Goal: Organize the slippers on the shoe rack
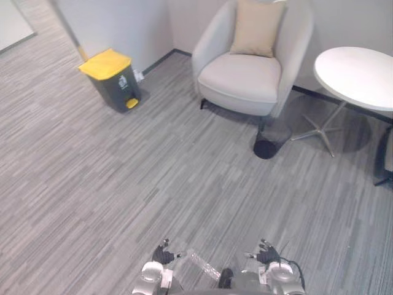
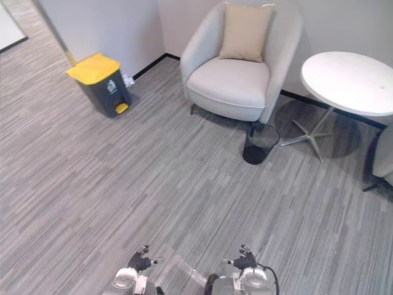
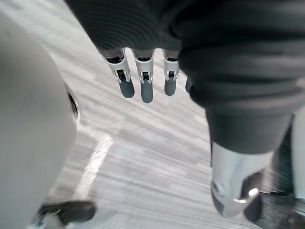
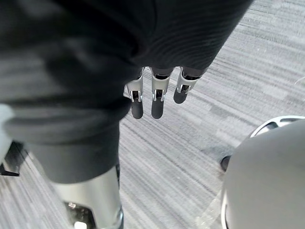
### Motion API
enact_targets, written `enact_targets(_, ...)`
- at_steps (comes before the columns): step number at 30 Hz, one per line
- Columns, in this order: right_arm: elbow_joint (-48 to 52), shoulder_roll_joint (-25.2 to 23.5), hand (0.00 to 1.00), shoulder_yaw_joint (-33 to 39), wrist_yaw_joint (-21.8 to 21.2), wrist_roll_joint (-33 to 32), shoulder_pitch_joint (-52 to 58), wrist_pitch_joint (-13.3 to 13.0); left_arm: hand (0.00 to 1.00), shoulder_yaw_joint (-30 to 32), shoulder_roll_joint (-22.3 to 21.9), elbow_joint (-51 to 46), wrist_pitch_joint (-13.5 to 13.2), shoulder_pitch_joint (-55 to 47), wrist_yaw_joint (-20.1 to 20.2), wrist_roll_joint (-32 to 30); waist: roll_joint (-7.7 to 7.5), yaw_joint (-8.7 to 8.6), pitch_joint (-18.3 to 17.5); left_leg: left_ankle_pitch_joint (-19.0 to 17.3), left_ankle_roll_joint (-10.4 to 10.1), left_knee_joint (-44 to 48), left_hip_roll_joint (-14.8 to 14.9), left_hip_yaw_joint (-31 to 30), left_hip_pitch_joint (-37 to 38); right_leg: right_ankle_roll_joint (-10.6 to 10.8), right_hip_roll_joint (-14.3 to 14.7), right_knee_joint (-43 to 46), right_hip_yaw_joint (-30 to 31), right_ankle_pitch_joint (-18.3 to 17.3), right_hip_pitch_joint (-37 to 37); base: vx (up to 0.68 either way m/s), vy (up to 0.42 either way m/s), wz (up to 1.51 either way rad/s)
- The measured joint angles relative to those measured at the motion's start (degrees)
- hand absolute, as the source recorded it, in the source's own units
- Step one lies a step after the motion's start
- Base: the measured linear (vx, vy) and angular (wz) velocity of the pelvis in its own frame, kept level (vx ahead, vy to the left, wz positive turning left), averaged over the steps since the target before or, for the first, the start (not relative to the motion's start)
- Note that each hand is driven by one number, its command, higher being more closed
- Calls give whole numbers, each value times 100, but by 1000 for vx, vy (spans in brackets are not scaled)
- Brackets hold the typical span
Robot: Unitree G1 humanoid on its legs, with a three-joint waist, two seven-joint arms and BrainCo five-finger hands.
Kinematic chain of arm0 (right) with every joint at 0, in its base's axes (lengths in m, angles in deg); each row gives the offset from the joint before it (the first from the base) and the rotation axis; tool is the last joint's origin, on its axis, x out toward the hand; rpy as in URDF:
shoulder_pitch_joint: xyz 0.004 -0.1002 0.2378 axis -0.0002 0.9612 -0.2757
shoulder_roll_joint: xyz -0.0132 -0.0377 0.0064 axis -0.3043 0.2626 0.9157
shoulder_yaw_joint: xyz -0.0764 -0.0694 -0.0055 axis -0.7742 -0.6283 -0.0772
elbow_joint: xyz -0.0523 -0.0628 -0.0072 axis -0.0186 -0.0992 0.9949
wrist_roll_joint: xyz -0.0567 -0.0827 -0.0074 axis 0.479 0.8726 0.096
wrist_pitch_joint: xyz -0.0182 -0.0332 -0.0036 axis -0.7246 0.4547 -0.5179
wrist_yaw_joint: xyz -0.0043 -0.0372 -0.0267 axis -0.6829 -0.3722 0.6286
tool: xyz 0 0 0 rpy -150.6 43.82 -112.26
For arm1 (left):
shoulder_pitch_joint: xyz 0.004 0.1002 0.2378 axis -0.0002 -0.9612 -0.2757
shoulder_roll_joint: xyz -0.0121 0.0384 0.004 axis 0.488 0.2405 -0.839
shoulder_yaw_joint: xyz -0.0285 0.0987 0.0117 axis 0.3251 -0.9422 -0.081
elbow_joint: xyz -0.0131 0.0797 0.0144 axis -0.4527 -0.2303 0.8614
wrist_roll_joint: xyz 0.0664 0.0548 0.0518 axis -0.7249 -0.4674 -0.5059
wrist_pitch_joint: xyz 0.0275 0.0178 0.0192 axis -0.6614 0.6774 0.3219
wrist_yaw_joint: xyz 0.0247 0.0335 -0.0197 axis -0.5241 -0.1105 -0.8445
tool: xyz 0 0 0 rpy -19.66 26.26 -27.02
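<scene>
Both hands hang low at the robot's sides over grey striped carpet (image 1: 153,178), and both are empty. The left hand (image 1: 163,254) has its silver dark-tipped fingers (image 3: 141,78) straight and relaxed over bare floor in its wrist view; the right hand (image 2: 244,260) is the same, fingers (image 4: 157,95) loose and spread, nothing between them and the thumb.

Neither slippers nor a shoe rack can be found in what the head camera sees. What lies ahead is a corner of a room: a pale grey upholstered armchair (image 1: 249,67) with a beige square cushion (image 1: 256,27) against its back, a round white tabletop on a metal star base (image 2: 350,80) beside it, a small black mesh wastebasket (image 2: 259,142) on the floor between the two, and a dark grey pedal bin with a yellow lid (image 1: 113,78) near the wall.

Judging from this, the step in hand is finding the work, or standing away from it; the scene would fit either a robot on its way to the rack or one turned away from it afterwards. Any handling calls first for bringing the slippers and rack into sight, with free hands ready to grasp
</scene>
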Motion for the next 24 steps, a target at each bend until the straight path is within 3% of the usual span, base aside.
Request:
enact_targets(1, -156, 25, 0, -76, 2, 0, -96, -13, 0, 112, -8, -135, -53, -67, -26, 9, 35, 174, -43, 132, -141, -977, -388, -993, 25, 167, -10, -26, 547, 91, -256, -15, 284, -157)
enact_targets(2, -208, 61, 0, -129, -2, 1, -152, -22, 0, 142, -9, -144, -75, -100, -44, 9, 92, 197, -72, 291, -193, -1238, -417, -1270, -4, 269, 70, -47, 711, 95, -336, -35, 237, -172)
enact_targets(3, -209, 60, 0, -231, -4, 4, -193, -29, 0, 212, -21, -108, -97, -133, -87, 9, 190, 192, -77, 666, 18, -1188, -402, -1186, 10, 422, 167, -128, 1011, 121, -351, 27, 288, -133)
enact_targets(5, -216, -20, 0, -231, -21, 15, -94, 0, 0, 299, 140, 26, -50, -202, -117, 52, -14, 152, -194, 592, 104, -1225, -449, -490, 143, 661, 74, -586, 1661, 510, -314, 84, 334, -140)
enact_targets(7, -227, -38, 0, -237, -21, 13, -64, 35, 0, 299, 206, 69, -50, -219, -117, 54, -137, 164, -273, 596, 162, -1394, -535, -98, 277, 777, -16, -813, 2026, 679, -317, 55, 216, -105)
enact_targets(10, -240, -29, 0, -221, -38, 6, 24, 43, 0, 289, 237, 179, -46, -186, -114, 53, -221, 98, -317, 635, 231, -1710, -650, 454, 565, 849, -100, -735, 2402, 757, -514, 66, 184, -97)
enact_targets(13, -289, -35, 0, -249, -68, 16, -22, 38, 0, 252, 233, 259, -44, -137, -112, 54, -179, 96, -293, 660, 275, -1825, -557, 865, 659, 772, -117, -193, 1836, 679, -870, 2, 56, -71)
enact_targets(14, -298, -42, 0, -242, -82, 11, -33, 34, 0, 181, 255, 268, -35, -122, -108, 54, -192, 95, -284, 678, 304, -1886, -542, 1055, 732, 535, -341, 338, 409, 398, -1048, -3, -9, -41)
enact_targets(16, -307, -44, 0, -229, -81, 14, -9, 10, 0, 175, 238, 279, 3, -109, -108, 54, -217, 67, -293, 675, 299, -1886, -533, 1054, 844, 444, -453, 553, -235, 256, -1007, 30, -91, -23)
enact_targets(18, -319, 2, 0, -201, -82, 13, 24, -28, 0, 188, 189, 282, 19, -86, -105, 57, -152, 55, -325, 679, 291, -1942, -510, 1022, 916, 452, -309, 332, -180, 286, -899, 32, -76, -8)
enact_targets(20, -461, 31, 0, -55, -78, 10, 28, -21, 0, 195, 85, 280, 16, -111, -89, 57, -4, 114, -411, 733, 210, -1975, -327, 1037, 905, 403, 36, -608, -113, 750, -508, 60, -99, -26)
enact_targets(24, -489, 23, 0, 164, -56, -5, 96, -14, 0, 241, 113, 290, 17, -115, -69, 108, -58, 135, -446, 786, 158, -1978, -292, 1030, 938, 311, 323, -1673, 189, 1325, -90, 18, -85, -37)
